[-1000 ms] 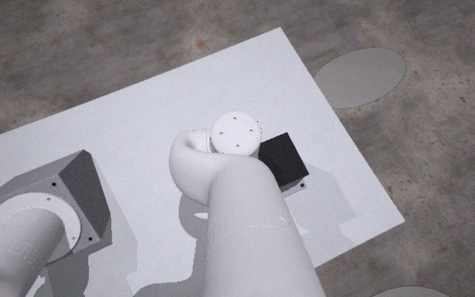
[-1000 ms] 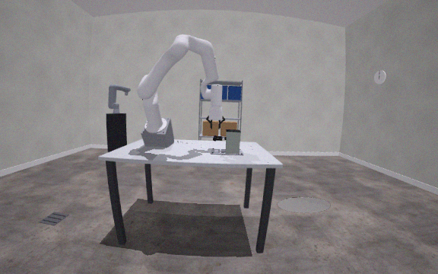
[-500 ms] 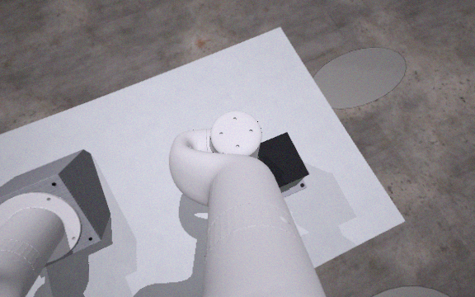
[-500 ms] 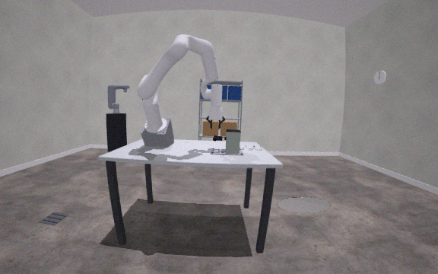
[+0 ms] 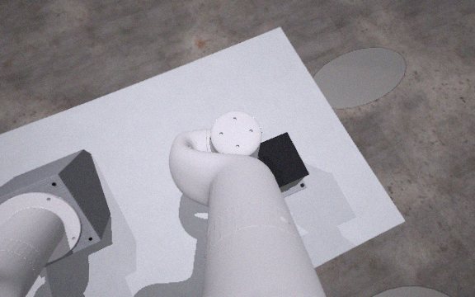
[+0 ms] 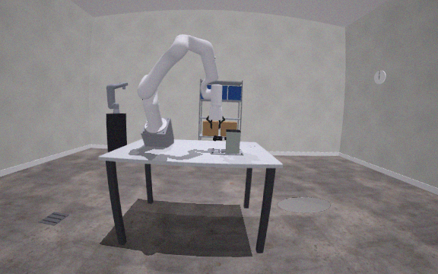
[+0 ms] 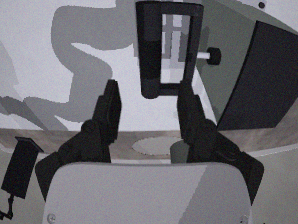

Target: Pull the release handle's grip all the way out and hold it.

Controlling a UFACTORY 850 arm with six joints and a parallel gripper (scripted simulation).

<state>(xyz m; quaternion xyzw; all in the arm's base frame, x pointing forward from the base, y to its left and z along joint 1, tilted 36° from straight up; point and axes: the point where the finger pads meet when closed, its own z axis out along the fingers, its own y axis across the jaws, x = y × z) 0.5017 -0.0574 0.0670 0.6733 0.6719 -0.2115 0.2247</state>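
The arm (image 6: 173,53) arches up from its base and descends vertically, wrist (image 6: 215,100) pointing straight down. The hand (image 7: 148,112) hangs in the air, fingers partly spread, gripping nothing.

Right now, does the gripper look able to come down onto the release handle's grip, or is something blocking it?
Probably yes. The gripper hangs open and empty above the release handle's grip, with nothing between them in the wrist view. The housing sits off to one side.
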